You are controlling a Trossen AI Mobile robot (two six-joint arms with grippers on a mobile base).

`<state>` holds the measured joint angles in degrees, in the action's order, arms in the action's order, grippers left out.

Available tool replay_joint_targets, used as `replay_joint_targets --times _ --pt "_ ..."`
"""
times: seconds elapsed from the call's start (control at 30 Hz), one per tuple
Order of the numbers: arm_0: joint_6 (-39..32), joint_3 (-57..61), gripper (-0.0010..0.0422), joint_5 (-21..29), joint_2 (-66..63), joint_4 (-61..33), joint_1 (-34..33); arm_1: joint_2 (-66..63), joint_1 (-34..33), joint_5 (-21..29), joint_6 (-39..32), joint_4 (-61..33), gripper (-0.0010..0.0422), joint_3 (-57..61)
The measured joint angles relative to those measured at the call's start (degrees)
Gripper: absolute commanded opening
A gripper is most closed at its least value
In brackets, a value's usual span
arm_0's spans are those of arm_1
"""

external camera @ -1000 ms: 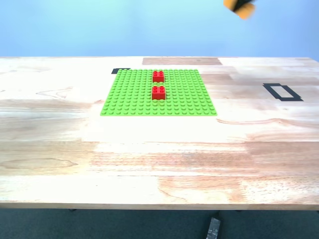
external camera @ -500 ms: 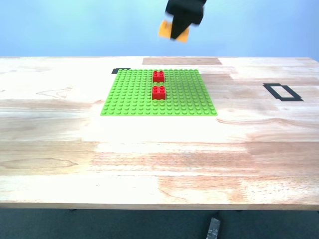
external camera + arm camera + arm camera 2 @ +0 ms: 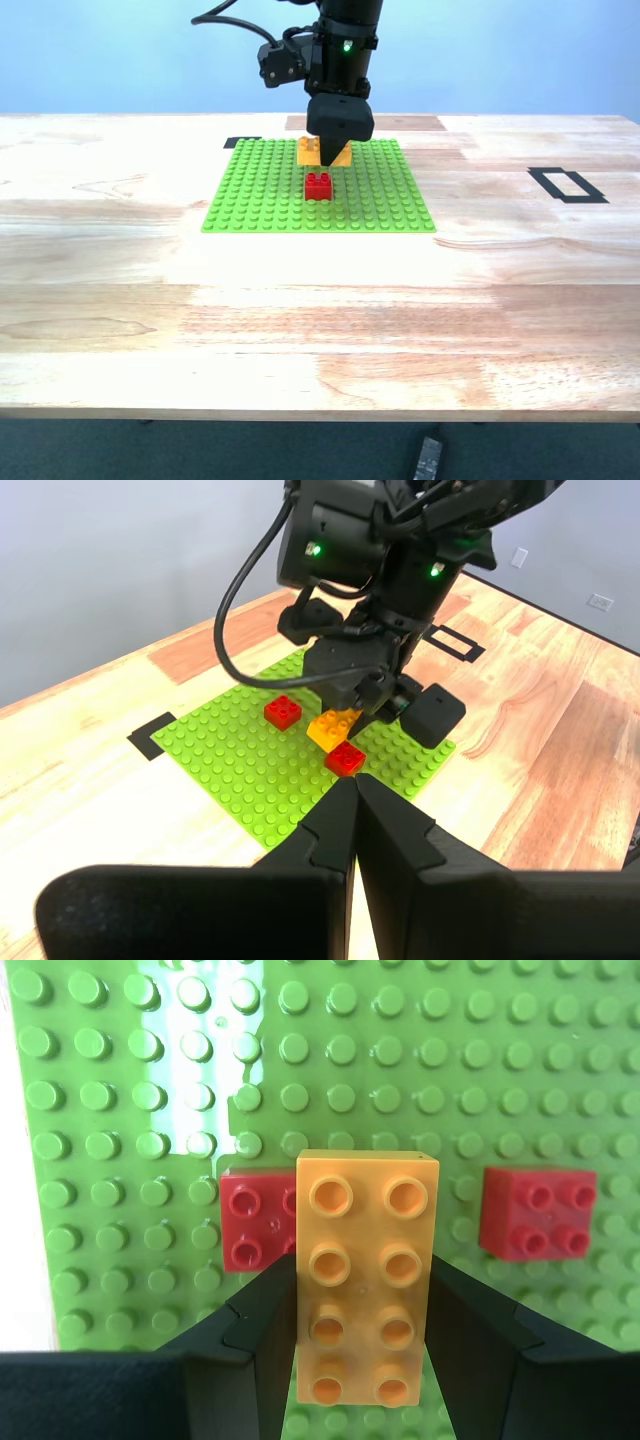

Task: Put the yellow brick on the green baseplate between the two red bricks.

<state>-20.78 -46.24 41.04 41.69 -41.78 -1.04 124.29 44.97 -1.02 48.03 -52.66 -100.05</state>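
The green baseplate (image 3: 260, 190) (image 3: 250, 770) (image 3: 400, 1060) lies on the wooden table. My second gripper (image 3: 326, 152) (image 3: 352, 708) (image 3: 365, 1360) is shut on the yellow brick (image 3: 308, 150) (image 3: 333, 727) (image 3: 365, 1270) and holds it low over the plate, between the two red bricks (image 3: 283, 711) (image 3: 346, 759). I cannot tell whether the brick touches the studs. In the exterior view only the near red brick (image 3: 319, 186) shows. The second wrist view has red bricks (image 3: 245, 1230) (image 3: 537, 1215) on either side of the yellow one. My first gripper (image 3: 355, 792) is shut and empty, well back from the plate.
A black tape rectangle (image 3: 567, 185) marks the table toward the exterior view's right. A black tape corner (image 3: 243, 142) sits at the plate's far corner, and a darker wood patch (image 3: 365, 123) lies behind the plate. A small dark object (image 3: 428, 458) lies on the floor below the table's front edge.
The second arm has swung in from the exterior view's upper right, leftward and down, carrying the yellow brick to just above the plate by the red bricks. The far red brick is now hidden.
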Motion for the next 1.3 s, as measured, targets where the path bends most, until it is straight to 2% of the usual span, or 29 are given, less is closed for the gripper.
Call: replay_joint_targets --times 0.2,0.37,1.3 --pt "0.0 0.0 0.0000 0.2 0.0 0.0 0.0 1.0 -0.1 0.0 1.9 2.0 0.0009 -0.2" --pt "0.0 0.0 0.0000 3.0 0.0 0.1 0.0 1.0 -0.7 -0.2 3.2 3.3 0.0009 -0.2" --pt "-0.2 0.0 0.0000 2.9 0.0 0.1 0.0 3.1 -2.4 -0.9 1.9 6.9 0.0017 0.5"
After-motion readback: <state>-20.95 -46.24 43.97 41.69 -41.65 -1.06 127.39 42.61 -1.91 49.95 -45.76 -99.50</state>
